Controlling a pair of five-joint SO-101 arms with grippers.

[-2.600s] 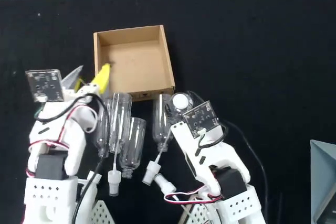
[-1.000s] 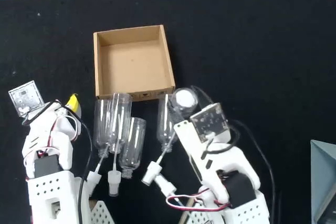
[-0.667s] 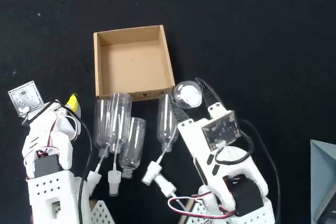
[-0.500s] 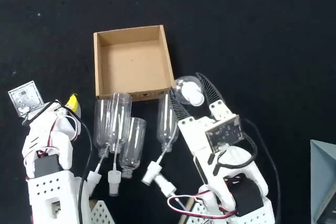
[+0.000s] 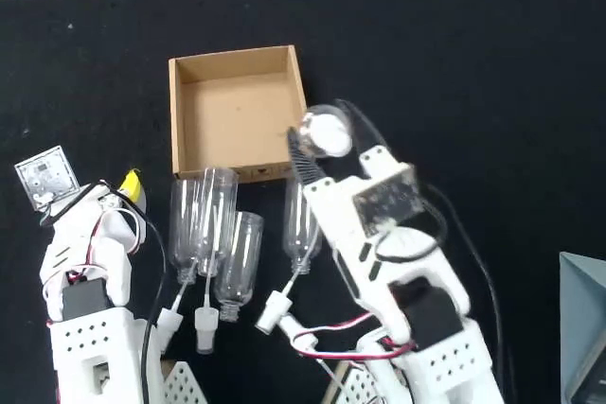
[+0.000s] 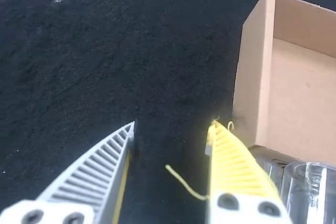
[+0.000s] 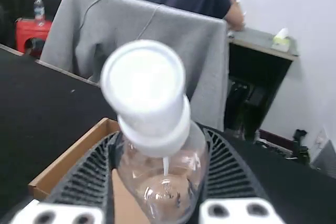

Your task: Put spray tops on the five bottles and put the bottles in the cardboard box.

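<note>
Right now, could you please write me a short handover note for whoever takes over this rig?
Right pincer: shut on the held bottle, spray top on, above the near right corner of the cardboard box.
Left pincer: open, empty, over the table by the box's near left corner.
In front of the box lie three bottles together and a single bottle, spray tops at their necks; whether any is screwed on I cannot tell.
Done: nothing boxed yet.
Left: drop the held bottle in, then top and box the other four.
</note>
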